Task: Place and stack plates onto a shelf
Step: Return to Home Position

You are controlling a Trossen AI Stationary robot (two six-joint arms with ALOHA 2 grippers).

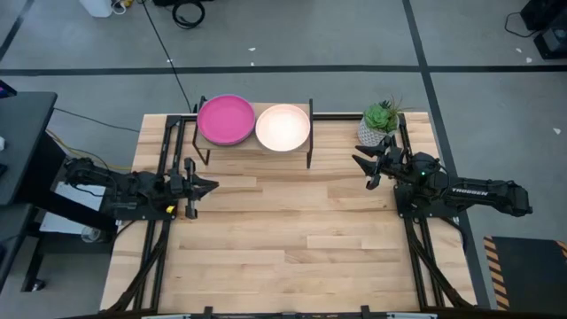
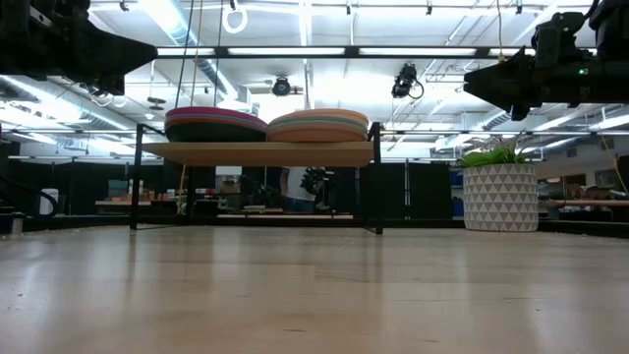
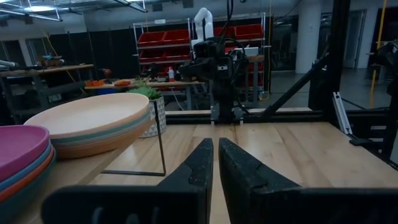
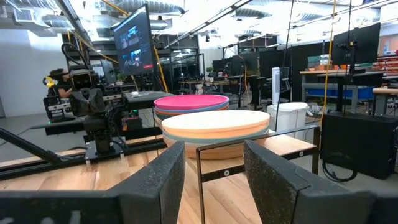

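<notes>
The shelf (image 2: 260,152) stands at the table's far edge on thin black legs. Two stacks of plates rest on its board: one topped by a magenta plate (image 1: 226,119), one topped by a cream plate (image 1: 283,127). The low view shows teal and other colours under the magenta stack (image 2: 214,124), and orange and light blue under the cream stack (image 2: 319,125). My left gripper (image 1: 211,185) hovers shut near the table's left side, short of the shelf. My right gripper (image 1: 364,171) hovers open near the right side, pointing toward the shelf. Neither holds anything.
A green plant in a white patterned pot (image 1: 379,122) stands at the far right corner, just behind my right gripper. The slatted tabletop (image 1: 292,239) stretches bare between the arms and toward the near edge. Black frame rails run along both table sides.
</notes>
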